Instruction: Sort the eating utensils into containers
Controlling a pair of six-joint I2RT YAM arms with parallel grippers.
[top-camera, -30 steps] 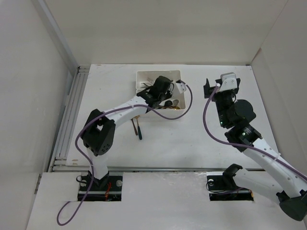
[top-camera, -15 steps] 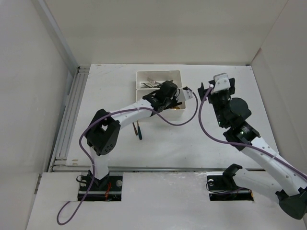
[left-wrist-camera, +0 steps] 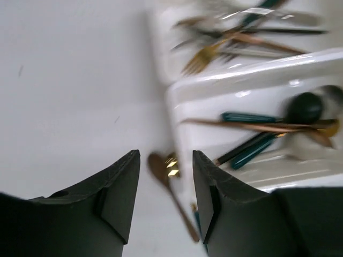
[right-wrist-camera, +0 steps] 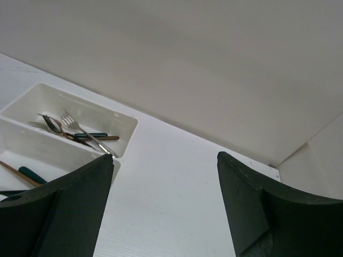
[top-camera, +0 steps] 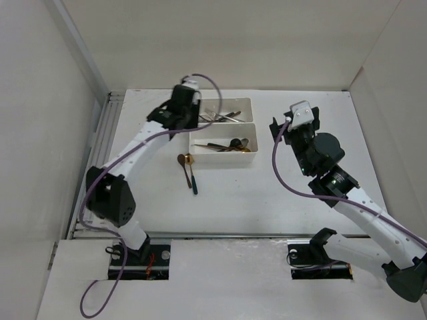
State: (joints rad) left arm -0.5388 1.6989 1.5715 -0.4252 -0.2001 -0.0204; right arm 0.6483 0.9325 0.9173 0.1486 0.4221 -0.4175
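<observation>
Your left pincer [left-wrist-camera: 164,160] hangs over bare table [top-camera: 147,187] with its jaws part-spread and nothing between them. Directly below the gap lies a copper spoon [left-wrist-camera: 161,168], and a dark-handled utensil [top-camera: 194,185] rests just beside it, toward your right-hand finger. Both are out of the containers. Dropping here could straddle both pieces and lift two together, or nudge one aside. That right-hand finger also sits close to the near tray [top-camera: 220,160], so a skewed descent could clip its wall and shove it. Beyond it stands the far tray [top-camera: 220,100]. The left wrist view is blurred, so don't judge your alignment from it alone. It does show teal-handled spoons [left-wrist-camera: 252,150] in the near tray, which the overhead view renders only as dark slivers. The overhead view alone shows the full length of the loose pair. Your right pincer [right-wrist-camera: 165,160] is spread wide and empty, well to the right of the trays. Its camera sees forks [right-wrist-camera: 80,131] in the far tray, but not the loose pair.
</observation>
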